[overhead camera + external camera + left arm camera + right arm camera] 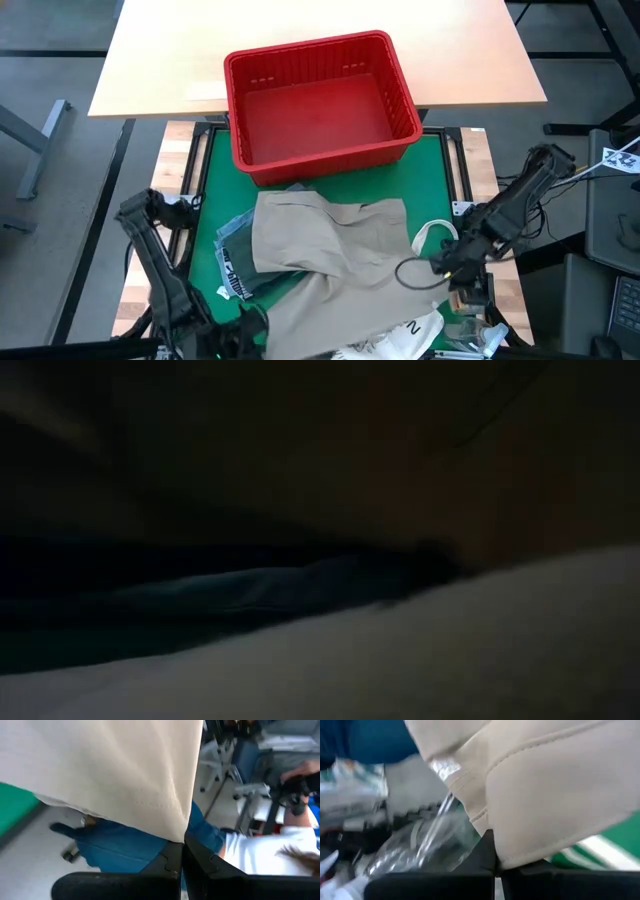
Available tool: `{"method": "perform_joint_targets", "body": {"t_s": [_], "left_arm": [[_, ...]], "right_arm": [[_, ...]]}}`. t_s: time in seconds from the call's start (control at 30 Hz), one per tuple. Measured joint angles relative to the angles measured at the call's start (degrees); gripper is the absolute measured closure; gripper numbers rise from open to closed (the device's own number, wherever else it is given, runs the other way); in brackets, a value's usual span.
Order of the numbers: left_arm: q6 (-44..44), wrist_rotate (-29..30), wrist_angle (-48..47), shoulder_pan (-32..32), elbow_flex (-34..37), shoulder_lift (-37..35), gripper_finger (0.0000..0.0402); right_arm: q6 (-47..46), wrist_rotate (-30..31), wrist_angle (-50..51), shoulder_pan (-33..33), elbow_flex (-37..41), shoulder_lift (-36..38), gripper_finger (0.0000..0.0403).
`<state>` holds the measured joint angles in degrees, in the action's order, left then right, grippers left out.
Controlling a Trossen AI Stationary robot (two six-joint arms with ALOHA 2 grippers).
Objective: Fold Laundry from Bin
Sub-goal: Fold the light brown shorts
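A khaki-tan garment (335, 250) lies spread over the green mat (215, 180), in front of the red bin (318, 100). Its near side is raised between my two grippers. My left gripper (258, 322) is shut on the garment at the near left. My right gripper (443, 268) is shut on it at the near right. A dark green garment (236, 256) lies partly under the khaki one at the left. In the low view, dim cloth (420, 650) fills the picture. My left gripper pinches a corner of the khaki garment (181, 839) between its two shut fingers (165, 862). The cloth runs up and away from the fingertips in smooth, drawn folds. My right gripper pinches a seamed edge of the khaki garment (495, 855) between its shut fingers (482, 847). Several layers bunch there, lifted off the mat.
The bin stands on the far part of the mat, against a pale wooden table (300, 40). A white printed bag (395, 345) and its loop strap (432, 235) lie at the near right. Blue cloth (120, 850) shows below the raised khaki. A person is at the near side, in front of the mat.
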<state>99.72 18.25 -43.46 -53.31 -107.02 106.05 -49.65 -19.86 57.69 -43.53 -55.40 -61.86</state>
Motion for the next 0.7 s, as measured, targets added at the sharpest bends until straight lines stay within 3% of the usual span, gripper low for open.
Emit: {"method": "perform_joint_targets", "body": {"t_s": [0.3,0.47,0.57,0.7], "left_arm": [[0.2,7.7,-18.7,2.2,0.0,-9.8,0.0401],[0.2,7.8,-31.1,6.3,-0.1,-12.4,0.0401],[0.2,7.9,-38.9,8.9,-0.1,-13.5,0.0401],[-0.6,9.0,-47.1,12.7,0.2,-15.0,0.0401]], "right_arm": [[-9.0,24.7,2.7,0.5,0.0,10.0,0.0393],[-16.4,39.4,6.3,5.0,0.0,14.1,0.0399],[-17.7,44.2,8.7,9.6,0.0,15.1,0.0399],[-17.7,46.1,13.0,16.7,0.0,15.3,0.0398]]}}
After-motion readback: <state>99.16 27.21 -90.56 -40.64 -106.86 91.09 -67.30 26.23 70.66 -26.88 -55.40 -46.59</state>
